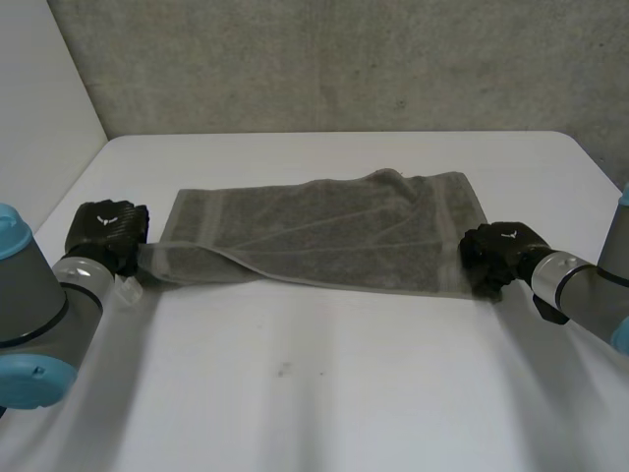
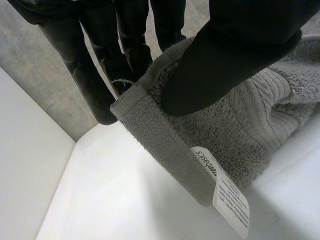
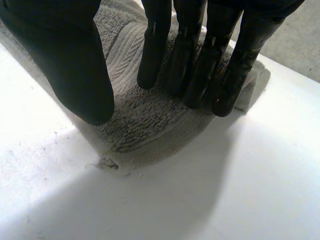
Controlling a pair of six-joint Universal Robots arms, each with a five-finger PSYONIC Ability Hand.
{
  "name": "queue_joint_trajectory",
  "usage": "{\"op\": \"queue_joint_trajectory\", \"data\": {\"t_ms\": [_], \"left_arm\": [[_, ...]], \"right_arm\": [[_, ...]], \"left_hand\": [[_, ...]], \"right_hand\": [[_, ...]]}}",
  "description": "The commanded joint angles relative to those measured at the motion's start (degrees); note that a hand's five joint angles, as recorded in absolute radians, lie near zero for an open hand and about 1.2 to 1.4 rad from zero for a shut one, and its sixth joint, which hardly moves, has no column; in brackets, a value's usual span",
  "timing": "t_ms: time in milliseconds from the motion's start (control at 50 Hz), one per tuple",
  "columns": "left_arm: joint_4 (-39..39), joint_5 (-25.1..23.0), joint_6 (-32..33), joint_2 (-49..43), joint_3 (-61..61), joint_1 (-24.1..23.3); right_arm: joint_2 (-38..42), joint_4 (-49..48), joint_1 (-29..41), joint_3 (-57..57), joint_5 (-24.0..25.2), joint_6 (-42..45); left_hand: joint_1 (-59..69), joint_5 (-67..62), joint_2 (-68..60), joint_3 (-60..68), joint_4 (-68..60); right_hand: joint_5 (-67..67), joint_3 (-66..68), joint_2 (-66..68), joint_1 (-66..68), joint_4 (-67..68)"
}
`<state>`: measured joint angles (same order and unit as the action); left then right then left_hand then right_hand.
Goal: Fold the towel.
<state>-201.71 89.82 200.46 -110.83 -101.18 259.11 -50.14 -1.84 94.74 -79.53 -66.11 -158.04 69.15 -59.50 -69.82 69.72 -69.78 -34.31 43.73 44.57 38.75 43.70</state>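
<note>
Head view: on the white tabletop (image 1: 324,393), a grey towel (image 1: 324,231) spread wide from 9 to 3 o'clock, somewhat rumpled, with its near edge rolled over toward the 9 o'clock end. At that end, the left hand (image 1: 106,231), touching the towel's near corner. At the 3 o'clock end, the right hand (image 1: 501,251), set against the short edge by the near corner. Behind, at 12 o'clock, a grey wall (image 1: 344,59).

Left wrist view: left hand (image 2: 225,60) clamped on the towel (image 2: 250,125), thumb pressed on top of the hemmed corner, fingers (image 2: 95,75) behind and beneath it. Corner raised off the tabletop (image 2: 125,200). A white label (image 2: 225,195) hanging from the hem, near the thumb.

Right wrist view: right hand (image 3: 200,50) released, grasping nothing. Fingers (image 3: 155,50) straight, tips resting on the towel (image 3: 145,115) near its edge. Thumb spread apart beside them, over the towel's rim. Towel lying on the tabletop (image 3: 225,190) here.
</note>
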Motion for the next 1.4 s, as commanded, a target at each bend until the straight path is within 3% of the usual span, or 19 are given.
{"op": "queue_joint_trajectory", "data": {"t_ms": [20,240,320,540,780,880,1000,1040,1200,1400], "left_arm": [[0.0,0.0,0.0,0.0,0.0,0.0],[-0.1,0.0,0.0,-0.1,0.0,0.1],[-0.1,0.0,0.0,-0.1,0.0,0.1],[-0.1,0.0,0.0,0.0,0.0,0.1],[-0.1,-0.1,0.0,0.0,0.0,0.1],[0.6,-0.1,0.2,0.5,-0.2,-0.4],[4.5,-0.1,1.2,3.9,-0.6,-2.6],[6.6,-0.2,1.6,5.7,-1.3,-2.7],[15.5,-0.3,8.0,13.5,-6.0,-2.9],[24.5,-0.4,18.2,24.3,-14.8,-1.9]], "right_arm": [[2.2,-0.1,0.0,0.8,-0.3,0.1],[3.1,-0.1,0.0,1.3,-0.5,0.1],[3.0,-0.2,0.0,1.8,-0.4,0.0],[3.4,-0.5,0.2,3.1,-0.3,-1.2],[3.2,-0.2,0.2,3.2,-0.3,-1.2],[-0.9,1.4,0.2,2.6,-0.6,0.0],[-9.7,14.8,-0.2,2.3,-0.2,6.7],[-14.3,21.8,-0.4,1.6,-0.3,13.1],[-19.2,36.6,-2.9,-1.5,-0.7,28.3],[-25.4,45.4,-8.3,-11.5,-2.2,39.7]], "left_hand": [[10.9,-10.5,-10.2,10.3,-10.2],[10.9,-10.5,-10.2,10.3,-10.2],[10.9,-10.5,-10.2,10.3,-10.2],[10.9,-10.5,-10.2,10.3,-10.2],[10.9,-10.5,-10.2,10.3,-10.2],[10.9,-10.5,-10.2,10.3,-10.2],[10.9,-10.5,-10.2,10.3,-10.2],[10.9,-10.5,-10.2,10.3,-10.2],[10.9,-10.5,-10.2,10.3,-10.2],[10.9,-10.5,-10.2,10.3,-10.2]], "right_hand": [[-4.5,5.0,4.2,10.0,5.1],[-6.8,7.4,6.6,12.4,7.4],[-18.5,19.1,18.3,24.1,19.2],[-35.7,36.2,35.4,41.2,36.3],[-35.7,36.3,35.4,41.2,36.3],[-35.7,36.3,35.4,41.2,36.3],[-35.7,36.3,35.4,41.2,36.3],[-35.7,36.3,35.4,41.2,36.3],[-35.7,36.3,35.4,41.2,36.3],[-35.7,36.3,35.4,41.2,36.3]]}}
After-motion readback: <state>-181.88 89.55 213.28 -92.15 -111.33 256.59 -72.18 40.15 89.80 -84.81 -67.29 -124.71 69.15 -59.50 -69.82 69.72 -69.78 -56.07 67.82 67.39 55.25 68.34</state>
